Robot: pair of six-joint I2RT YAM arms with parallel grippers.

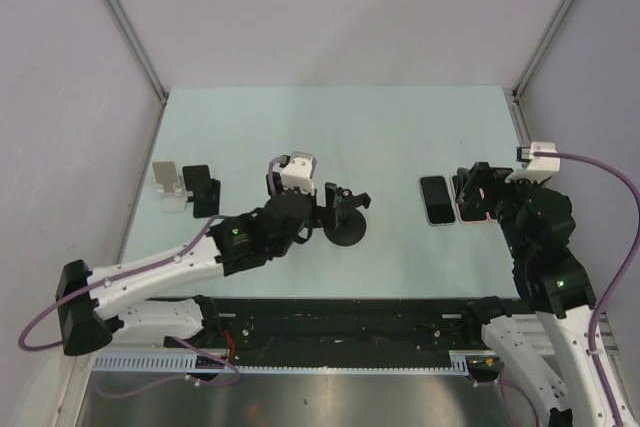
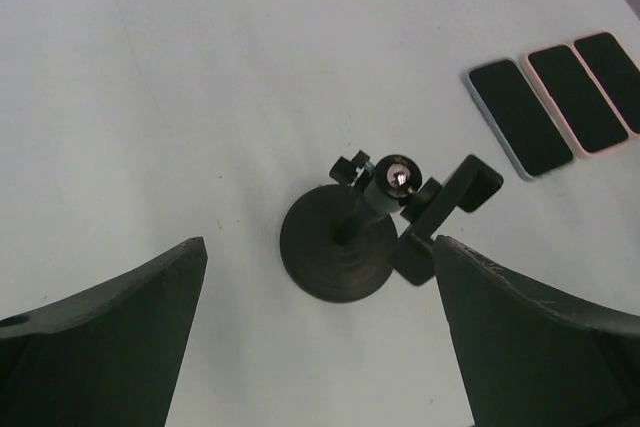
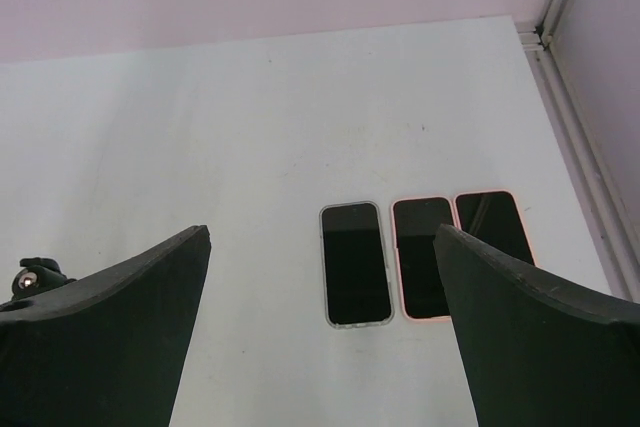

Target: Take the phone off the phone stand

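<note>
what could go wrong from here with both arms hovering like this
1. The left tool is open above the black stand, whose clamp holds no phone. Closing here would probably shut on air, short of the stand.
2. The right tool is open above three phones lying flat with their edges close together. Lowering onto one may shove its neighbour.
</note>
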